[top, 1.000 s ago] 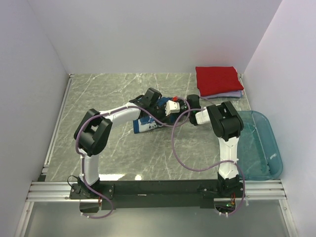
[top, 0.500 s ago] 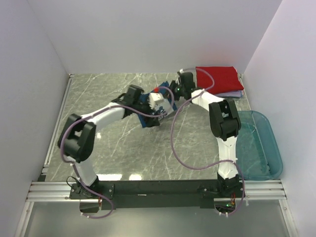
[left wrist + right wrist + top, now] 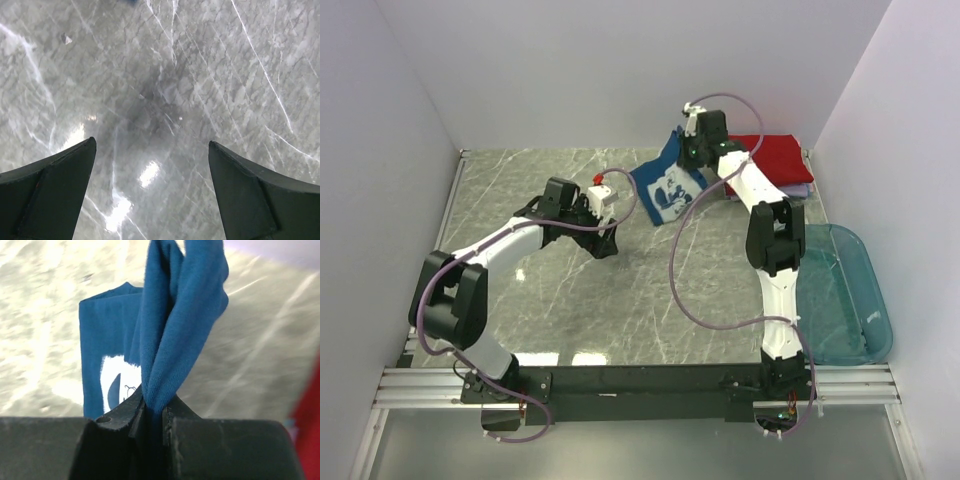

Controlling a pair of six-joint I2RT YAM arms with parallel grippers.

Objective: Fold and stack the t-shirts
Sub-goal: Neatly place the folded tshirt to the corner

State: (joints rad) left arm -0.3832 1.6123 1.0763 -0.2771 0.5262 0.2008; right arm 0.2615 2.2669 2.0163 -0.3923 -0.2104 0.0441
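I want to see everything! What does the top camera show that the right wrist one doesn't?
Only the top camera shows the left gripper, open over the table, and the teal tub. Only the right wrist camera shows how the right gripper pinches a cloth fold. Both show the blue t-shirt with its white print and the red t-shirt.

Marble table [image 3: 570,290] under lavender tee [image 3: 802,190], teal tub [image 3: 847,300]

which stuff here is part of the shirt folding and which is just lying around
Job: blue shirt, pinched in the right pincer; red shirt; lavender shirt under it.
Lying about: teal tub.
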